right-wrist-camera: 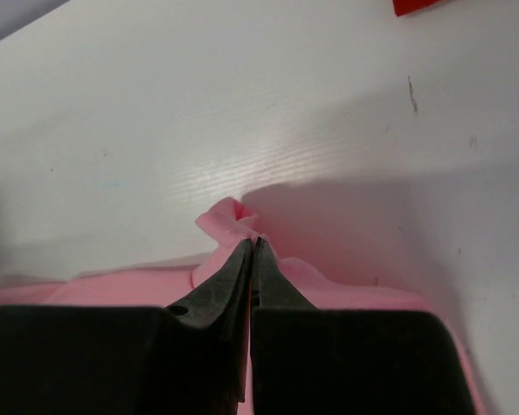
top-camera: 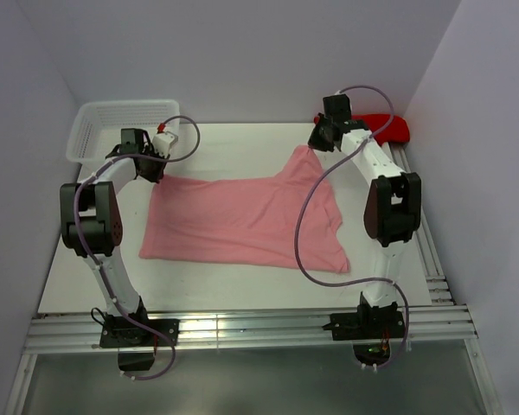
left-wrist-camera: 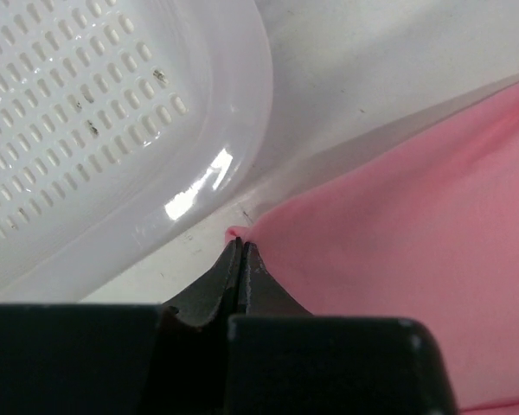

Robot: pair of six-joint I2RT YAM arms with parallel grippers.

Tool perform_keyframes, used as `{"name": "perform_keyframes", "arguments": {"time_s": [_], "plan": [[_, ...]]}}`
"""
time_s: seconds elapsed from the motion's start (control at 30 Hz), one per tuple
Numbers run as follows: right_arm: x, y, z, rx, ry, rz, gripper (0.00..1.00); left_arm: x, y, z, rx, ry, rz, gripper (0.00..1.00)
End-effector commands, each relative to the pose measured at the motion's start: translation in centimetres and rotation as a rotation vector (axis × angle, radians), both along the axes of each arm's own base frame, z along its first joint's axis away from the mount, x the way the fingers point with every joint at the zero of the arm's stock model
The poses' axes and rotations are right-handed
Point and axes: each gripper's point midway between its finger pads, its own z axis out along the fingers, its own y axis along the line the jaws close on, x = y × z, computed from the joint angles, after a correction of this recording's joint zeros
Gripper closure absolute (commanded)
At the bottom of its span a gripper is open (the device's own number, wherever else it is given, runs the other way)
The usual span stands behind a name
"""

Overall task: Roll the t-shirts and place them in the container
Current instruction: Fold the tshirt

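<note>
A salmon-pink t-shirt (top-camera: 242,220) lies spread on the white table between the arms. My left gripper (top-camera: 153,169) is shut on the shirt's far left corner (left-wrist-camera: 235,232), right beside the white mesh basket (left-wrist-camera: 86,121). My right gripper (top-camera: 315,141) is shut on the shirt's far right corner, where a small bunched tip of fabric (right-wrist-camera: 231,216) pokes out past the fingertips. That corner is lifted a little off the table and casts a shadow. The shirt fills the right of the left wrist view (left-wrist-camera: 415,233).
The white mesh basket (top-camera: 99,130) stands at the far left corner of the table. A red cloth (top-camera: 387,126) lies at the far right behind the right arm; its edge shows in the right wrist view (right-wrist-camera: 419,5). Grey walls enclose three sides.
</note>
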Motion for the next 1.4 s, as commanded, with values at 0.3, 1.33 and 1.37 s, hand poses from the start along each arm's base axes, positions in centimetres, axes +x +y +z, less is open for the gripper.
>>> {"name": "perform_keyframes", "arguments": {"time_s": [0.3, 1.33, 1.37], "plan": [[-6.7, -1.6, 2.0, -0.015, -0.032, -0.073, 1.00, -3.1, -0.8, 2.6, -0.010, 0.014, -0.061, 1.00], [-20.5, -3.0, -1.3, 0.057, 0.021, -0.161, 1.00, -11.2, 0.7, 0.1, -0.033, 0.260, -0.120, 1.00], [-20.7, -3.2, -1.5, 0.055, 0.021, -0.167, 1.00, -11.2, 0.8, 0.1, -0.033, 0.259, -0.120, 1.00]]}}
